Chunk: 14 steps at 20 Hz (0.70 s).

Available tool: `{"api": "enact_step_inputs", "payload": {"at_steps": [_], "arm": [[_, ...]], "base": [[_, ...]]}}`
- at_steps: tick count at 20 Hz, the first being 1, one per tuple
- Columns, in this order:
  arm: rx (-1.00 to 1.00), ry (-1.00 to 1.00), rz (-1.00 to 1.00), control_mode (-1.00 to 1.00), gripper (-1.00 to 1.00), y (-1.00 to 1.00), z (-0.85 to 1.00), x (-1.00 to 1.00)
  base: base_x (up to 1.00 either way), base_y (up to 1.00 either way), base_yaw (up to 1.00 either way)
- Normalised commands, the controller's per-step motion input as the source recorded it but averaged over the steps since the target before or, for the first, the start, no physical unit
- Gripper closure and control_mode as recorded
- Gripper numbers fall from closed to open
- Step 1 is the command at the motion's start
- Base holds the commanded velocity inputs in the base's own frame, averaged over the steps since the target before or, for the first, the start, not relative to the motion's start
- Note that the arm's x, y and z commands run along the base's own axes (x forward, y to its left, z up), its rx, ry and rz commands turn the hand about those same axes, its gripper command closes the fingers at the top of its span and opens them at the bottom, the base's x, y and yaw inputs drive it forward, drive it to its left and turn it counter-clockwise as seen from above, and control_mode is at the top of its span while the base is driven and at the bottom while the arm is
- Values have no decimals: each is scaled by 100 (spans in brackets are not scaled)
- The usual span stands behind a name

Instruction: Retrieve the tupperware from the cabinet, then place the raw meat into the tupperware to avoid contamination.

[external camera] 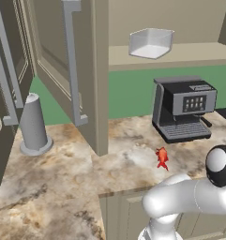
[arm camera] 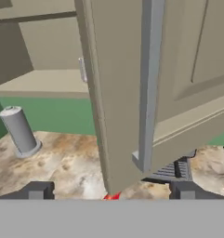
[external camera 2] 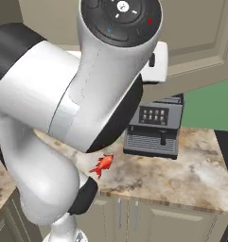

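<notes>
The tupperware [external camera: 152, 43], a pale translucent box, sits on the shelf of the open beige cabinet [external camera: 180, 54]; all of it [external camera 2: 159, 60] shows in the left view. The raw meat [external camera: 162, 158], a small red-orange fish, lies on the marble counter in front of the coffee machine [external camera: 182, 108], also the raw meat [external camera 2: 102, 165]. In the hand view my gripper [arm camera: 111, 193] is open, its fingertips [arm camera: 36, 190] wide apart and holding nothing. It faces the edge of the open cabinet door [arm camera: 118, 93] with its grey bar handle [arm camera: 148, 83]. A sliver of the meat [arm camera: 112, 196] shows below.
A grey cylinder on a round base [external camera: 33, 125] stands on the counter at the left, beside a dark brown cabinet [external camera: 4, 93]. The open door [external camera: 70, 61] juts out over the counter between the cylinder and the coffee machine [external camera 2: 153, 127]. A dark stovetop edge [external camera 2: 226, 142] lies at the right.
</notes>
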Motion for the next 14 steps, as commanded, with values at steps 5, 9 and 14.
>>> {"api": "enact_step_inputs", "payload": {"at_steps": [5, 9, 14], "arm": [[-13, 3, -12, -100, -100, 61, 0, -43], [-13, 2, -11, -100, -100, 68, 0, -34], [-19, 0, -7, -100, -100, 75, 0, -26]], "base": [[0, 0, 0], [0, 0, 0], [0, 0, 0]]}}
